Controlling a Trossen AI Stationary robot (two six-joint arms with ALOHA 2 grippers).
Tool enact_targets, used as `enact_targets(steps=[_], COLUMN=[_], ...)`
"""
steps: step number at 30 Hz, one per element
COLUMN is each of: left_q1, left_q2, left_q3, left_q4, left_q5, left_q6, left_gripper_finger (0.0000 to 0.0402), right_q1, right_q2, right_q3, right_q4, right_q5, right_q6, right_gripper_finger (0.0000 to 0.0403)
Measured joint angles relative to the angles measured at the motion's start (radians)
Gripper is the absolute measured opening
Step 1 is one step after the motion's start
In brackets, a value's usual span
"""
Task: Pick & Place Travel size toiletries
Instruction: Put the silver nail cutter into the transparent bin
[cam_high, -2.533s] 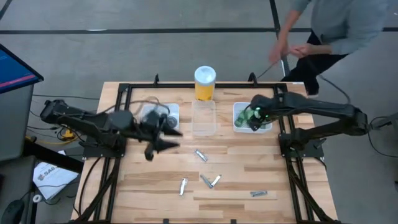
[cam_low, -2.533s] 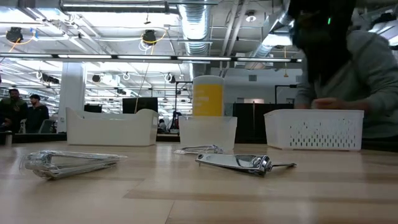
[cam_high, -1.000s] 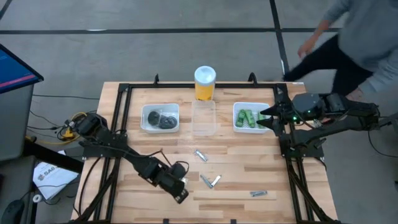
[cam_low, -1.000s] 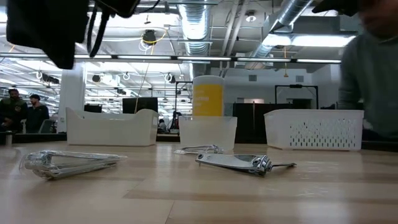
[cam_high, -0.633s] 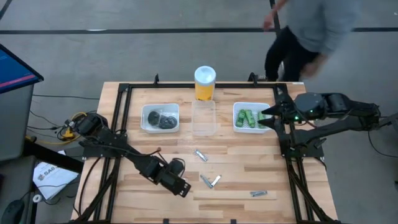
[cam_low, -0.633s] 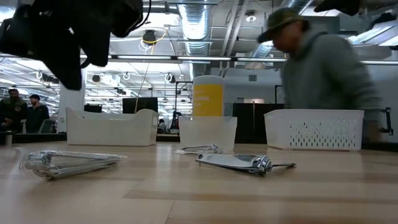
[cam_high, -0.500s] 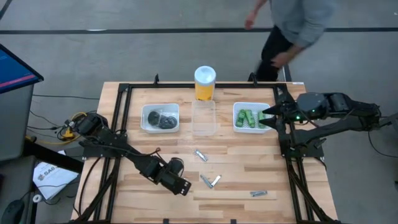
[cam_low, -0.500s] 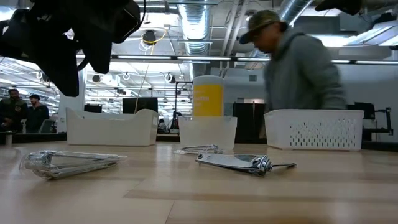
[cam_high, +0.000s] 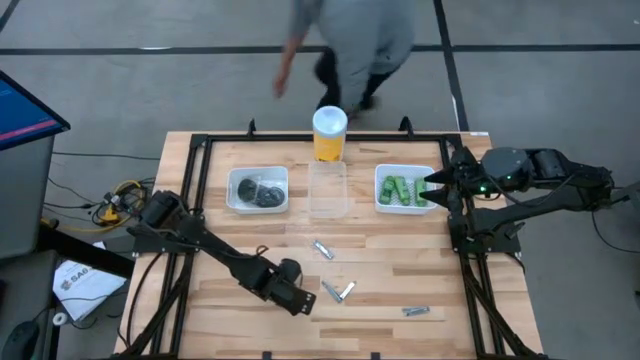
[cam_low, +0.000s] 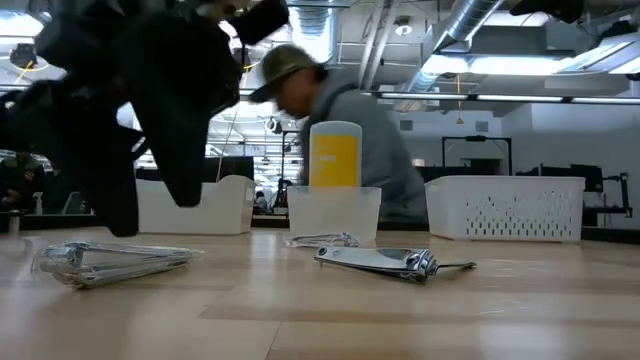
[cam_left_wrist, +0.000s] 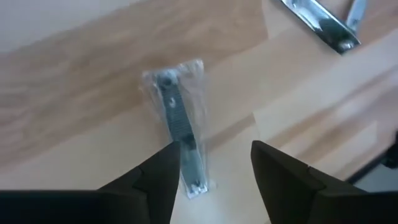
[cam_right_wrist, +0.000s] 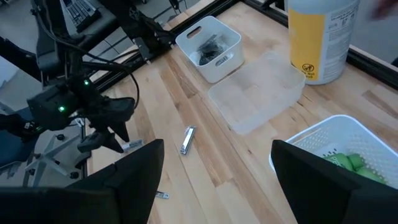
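A pale wooden tabletop (cam_high: 380, 270) edged by a black frame stands on a grey floor, and a person (cam_high: 355, 40) in a grey top passes along its far edge.

Along the far side of the tabletop sit three trays in a row with a yellow cylinder (cam_high: 329, 133) with a white lid behind the middle one. The left white tray (cam_high: 236, 199) holds the dark round pots (cam_high: 259, 191); the clear tray (cam_high: 327, 187) in the middle looks empty; the right white tray (cam_high: 383, 203) holds the green bottles (cam_high: 402, 189).

Nearer the front, several slim silvery items lie loose on the wood. One wrapped silvery item (cam_left_wrist: 180, 127) lies in clear plastic, directly under the left gripper (cam_left_wrist: 211, 163). The left wrist view shows the gripper's two fingers spread apart with the lower end of the packet between them, holding nothing. In the high view this left gripper (cam_high: 300, 300) is low over the front centre of the tabletop, just left of a pair of crossed silvery pieces (cam_high: 338, 291). Another silvery piece (cam_high: 322, 249) lies nearer the clear tray, and one more (cam_high: 416, 311) lies toward the front right.

The right gripper (cam_high: 436, 186) hangs at the right edge of the green bottles' tray, its fingers wide apart and empty.
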Motion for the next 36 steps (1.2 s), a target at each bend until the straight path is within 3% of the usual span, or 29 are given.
enact_targets(steps=[6, 12, 20, 30, 36], left_q1=[0.01, -0.004, -0.006, -0.006, 0.014], left_q2=[0.018, 0.073, 0.079, 0.088, 0.067], left_q3=[0.001, 0.006, 0.005, 0.002, -0.001], left_q4=[0.008, 0.033, 0.035, 0.025, 0.031], left_q5=[0.009, 0.139, 0.145, 0.151, 0.146], left_q6=[-0.019, -0.042, -0.048, -0.066, -0.066], left_gripper_finger=[0.0175, 0.0166, 0.0144, 0.0049, 0.0055], right_q1=[0.0, 0.0, 0.0, 0.0, 0.0], right_q2=[0.0, 0.0, 0.0, 0.0, 0.0], right_q3=[0.0, 0.0, 0.0, 0.0, 0.0], right_q4=[0.0, -0.001, -0.022, -0.022, -0.022], right_q5=[0.0, 0.0, 0.0, 0.0, 0.0], right_q6=[-0.003, -0.003, -0.01, -0.019, -0.026], right_gripper_finger=[0.029, 0.029, 0.029, 0.029, 0.029])
